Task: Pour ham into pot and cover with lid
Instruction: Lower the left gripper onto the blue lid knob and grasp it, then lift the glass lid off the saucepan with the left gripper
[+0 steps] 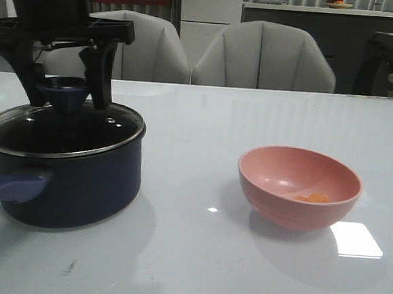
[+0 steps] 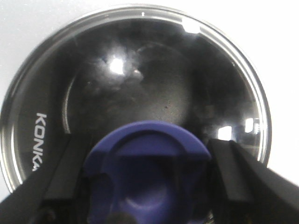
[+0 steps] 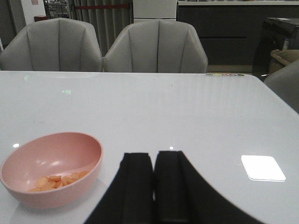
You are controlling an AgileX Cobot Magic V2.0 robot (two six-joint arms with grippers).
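The dark navy pot (image 1: pixel 85 179) stands at the table's left with its blue-purple handle (image 1: pixel 6 190) pointing toward the front left. The glass lid (image 2: pixel 140 70) lies on the pot, metal rim all round. My left gripper (image 2: pixel 149 186) reaches down over it, its fingers (image 1: pixel 101 78) pressed against both sides of the blue knob (image 1: pixel 63 94). The ham (image 3: pixel 56 181) is a small heap of orange pieces in the pink bowl (image 1: pixel 299 189) at the right. My right gripper (image 3: pixel 153 156) is shut and empty, low over the table just right of the bowl; it is outside the front view.
Two grey chairs (image 1: pixel 265 57) stand behind the table's far edge. A bright light patch (image 1: pixel 356 239) lies on the white table just right of the bowl. Bare tabletop separates pot and bowl.
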